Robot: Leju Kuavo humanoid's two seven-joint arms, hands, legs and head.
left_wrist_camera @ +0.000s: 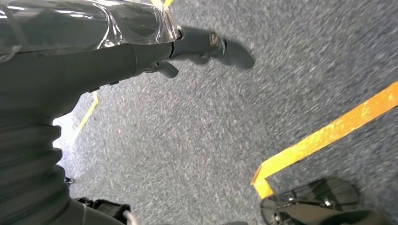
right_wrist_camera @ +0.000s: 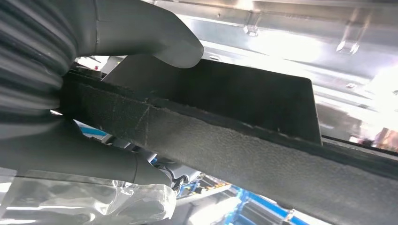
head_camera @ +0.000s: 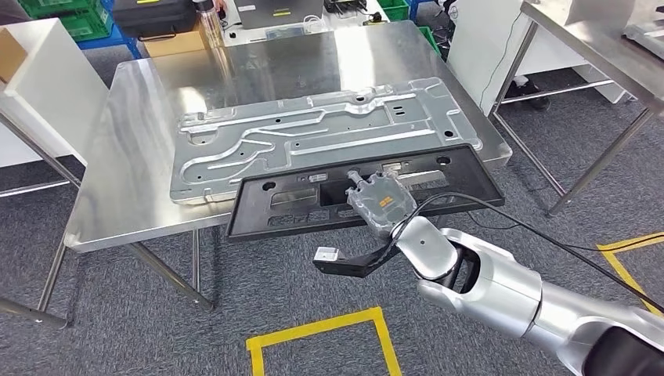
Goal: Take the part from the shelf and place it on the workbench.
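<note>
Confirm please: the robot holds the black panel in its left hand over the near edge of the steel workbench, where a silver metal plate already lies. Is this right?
Not quite. The right hand holds the black panel, as the head view shows; the left hand hangs over the carpet floor. The rest stands: the panel is over the near edge of the steel workbench, where the silver metal plate lies.

No readable text anywhere

The right arm (head_camera: 501,286) is glossy silver in rounded segments, with dark gaps at the joints and a thin black cable looping over it. Its right hand (head_camera: 381,202) has a grey back plate bearing an orange label. The left hand (left_wrist_camera: 70,70) has a dark grey ribbed cover and dark fingers (left_wrist_camera: 202,44) showing a small round screw.
</note>
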